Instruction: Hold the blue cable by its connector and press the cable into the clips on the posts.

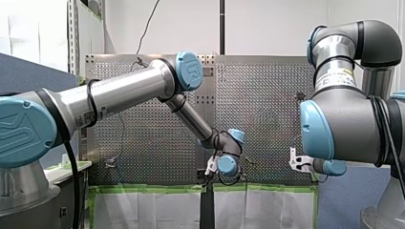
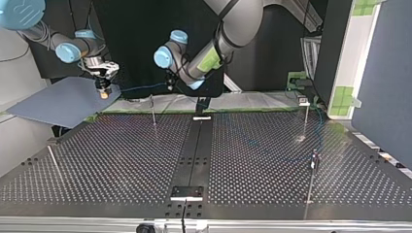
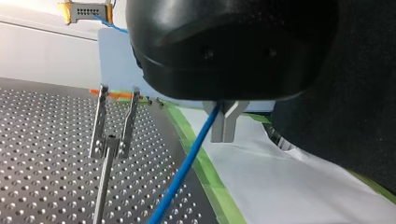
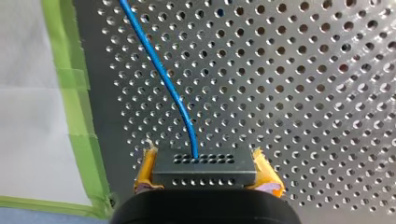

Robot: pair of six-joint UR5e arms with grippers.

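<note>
Between the yellow pads (image 4: 148,164) of my right tool (image 4: 203,157) sits one dark connector (image 4: 205,171), clamped from both sides, its face showing rows of small holes. A single blue cable (image 4: 163,79) leaves the middle of that face and runs ahead over the perforated surface (image 4: 303,93).

My left tool (image 3: 225,131) has its two metal fingers drawn narrow. The cable enters at their base and slants down and away from them – they appear to pinch it. Just beside this tool stands one slim post (image 3: 104,186), topped by a two-pronged clip (image 3: 114,122); the cable hangs beside it, not in the clip. One strip of green tape (image 3: 205,170) edges the surface, with a white sheet (image 3: 289,191) past it.

Across the table, the top view shows four posts – one near the far edge left of the middle, by my left tool, two at the view's right (image 2: 306,119) (image 2: 312,167), one slanted at its left (image 2: 54,164).
</note>
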